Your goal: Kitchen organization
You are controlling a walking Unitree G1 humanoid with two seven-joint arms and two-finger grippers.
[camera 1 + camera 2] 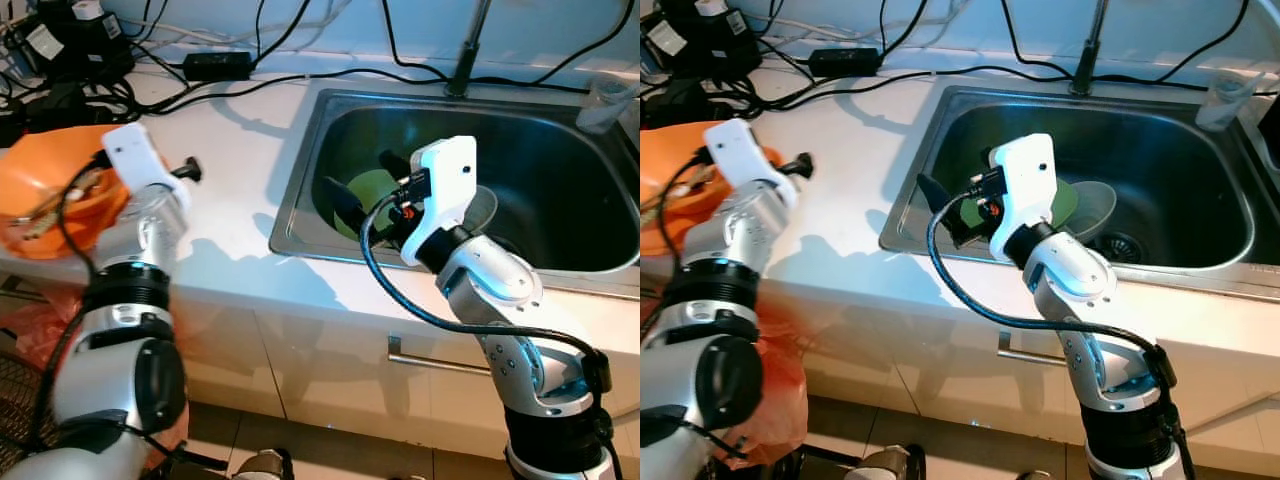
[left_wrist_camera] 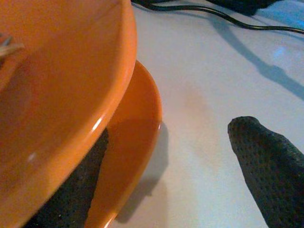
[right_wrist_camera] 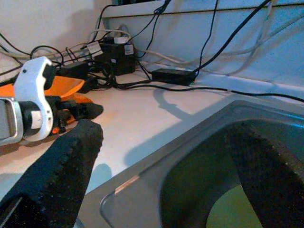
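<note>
So from my end, the right gripper (image 1: 362, 185) is hanging over the left part of the sink (image 1: 300, 190), fingers spread wide with nothing between them. Right under it there's a green plate (image 1: 372, 187) down in the basin, and a grey bowl (image 1: 1095, 205) sits just past it at about 3 o'clock. The drain (image 1: 1127, 245) is a bit further toward 4 o'clock.

The left gripper (image 1: 165, 172) is way over at 9 o'clock on the white counter (image 1: 230, 160), in motion right at the stacked orange bowls (image 1: 40, 190). In the left wrist view one finger (image 2: 76, 190) is tucked under the rim of the upper orange bowl, the other finger is out on the counter, so it's open, not clamped on anything.

A tangle of black cables (image 1: 90, 70) and a power brick (image 1: 217, 65) lie at 11 o'clock along the wall.
</note>
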